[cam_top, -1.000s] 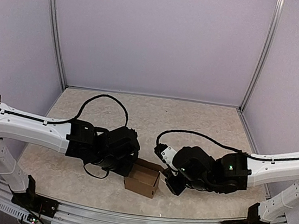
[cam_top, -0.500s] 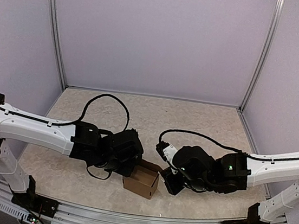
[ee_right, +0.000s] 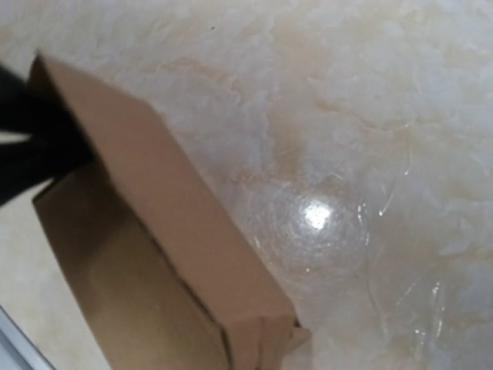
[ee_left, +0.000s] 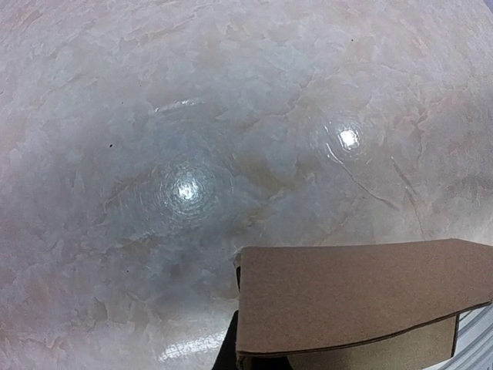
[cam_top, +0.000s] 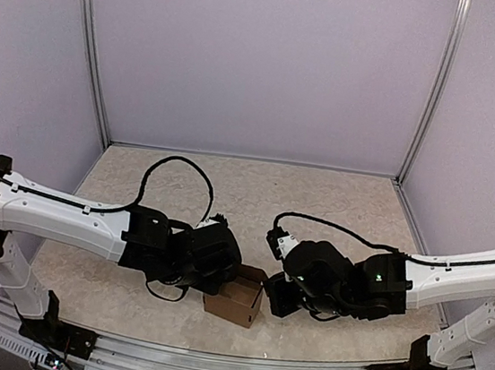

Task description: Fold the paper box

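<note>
The tabletop (cam_top: 256, 186), a pale marbled slab, is being closed in by lilac walls (cam_top: 263, 61) on its far, left and right sides, with slim metal posts (cam_top: 92, 49) standing in the far corners and a metal rail (cam_top: 208, 361) running along the near edge. The far half is being left as open room, crossed only by loops of black cable (cam_top: 178, 163) trailing from the arms. The near strip is being crowded: both arms are reaching inward from the sides and the paper box (cam_top: 235, 299) is sitting between them, close to the rail, its base resting on the tabletop. The left pincer (cam_top: 221, 277) is being held at the box's left upper edge and the right pincer (cam_top: 276, 294) at the raised flap on its right; both are closed down narrow, though whether cardboard is being pinched between either pair of jaws cannot be told. In the left wrist view a flat brown panel of the box (ee_left: 354, 297) is filling the lower right, above glossy stone catching two lamp reflections. In the right wrist view the box (ee_right: 154, 231) is being seen from above at a slant, its mouth open and only bare brown cardboard showing inside.
</note>
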Controlling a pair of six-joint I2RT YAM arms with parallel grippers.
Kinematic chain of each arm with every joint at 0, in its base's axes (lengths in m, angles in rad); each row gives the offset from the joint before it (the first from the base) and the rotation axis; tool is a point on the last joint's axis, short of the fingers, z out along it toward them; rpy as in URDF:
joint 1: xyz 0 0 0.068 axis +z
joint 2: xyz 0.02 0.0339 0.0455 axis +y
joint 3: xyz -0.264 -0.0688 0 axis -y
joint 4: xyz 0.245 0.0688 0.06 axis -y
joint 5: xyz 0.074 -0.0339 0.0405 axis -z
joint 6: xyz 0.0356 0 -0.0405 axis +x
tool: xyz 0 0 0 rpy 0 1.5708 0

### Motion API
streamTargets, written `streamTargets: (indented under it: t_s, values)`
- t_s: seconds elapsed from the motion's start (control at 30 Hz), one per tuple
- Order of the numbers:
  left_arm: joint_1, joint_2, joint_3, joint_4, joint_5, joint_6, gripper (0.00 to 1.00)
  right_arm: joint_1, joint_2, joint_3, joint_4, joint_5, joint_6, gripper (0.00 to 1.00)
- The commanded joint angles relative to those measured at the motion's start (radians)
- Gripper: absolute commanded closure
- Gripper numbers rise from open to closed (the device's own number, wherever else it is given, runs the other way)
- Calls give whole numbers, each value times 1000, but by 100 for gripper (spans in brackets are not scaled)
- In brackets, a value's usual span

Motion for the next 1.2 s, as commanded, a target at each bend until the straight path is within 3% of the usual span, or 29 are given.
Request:
streamTargets:
  t_s: [0.0,0.43,1.17]
  values:
    - [-38,21,6,53,37,-21,100,8,27,41,107,-3,111,100]
    - [-73,4,1,53,-5,-57,100,7,50,22,200,55,310,100]
    - [-94,12,16,47,-19,-70,100,62,91,-38,160,166,334,100]
